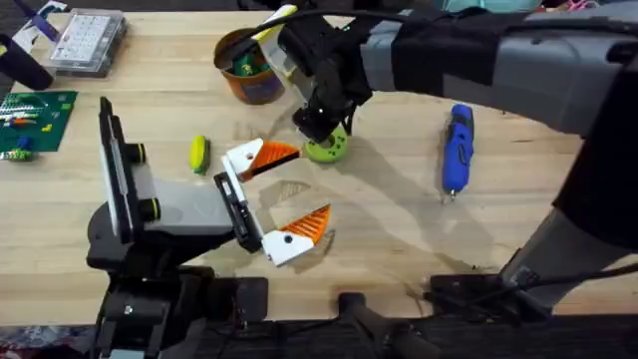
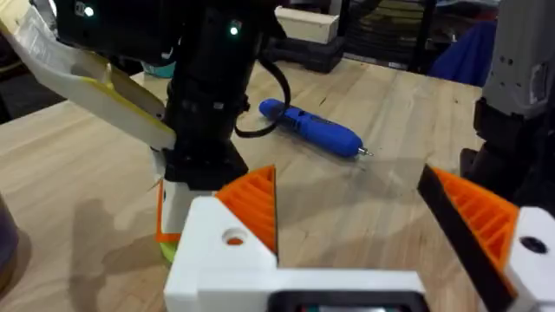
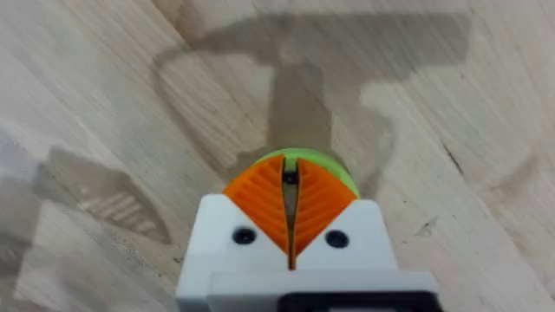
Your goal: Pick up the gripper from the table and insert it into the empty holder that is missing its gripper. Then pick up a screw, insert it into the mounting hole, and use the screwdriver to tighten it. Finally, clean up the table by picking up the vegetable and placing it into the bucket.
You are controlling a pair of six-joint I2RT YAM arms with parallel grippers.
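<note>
The right gripper [image 3: 290, 212] stands directly over the green vegetable [image 1: 326, 149] at mid-table, jaws clenched on it: in the right wrist view the orange pads [image 3: 260, 204] meet with only a thin slit between them, and the vegetable shows as a green arc just past their tips. The bucket [image 1: 246, 66] lies near, toward the far-left of the grasp point (a short carry away from the robot and leftward), with something green already inside it. The vegetable is round, so no long axis constrains the lift.

The left gripper [image 1: 267, 195] hovers just beside the vegetable, jaws released and spread wide. The screwdriver [image 1: 458, 148] lies well apart to the right, untouched.
</note>
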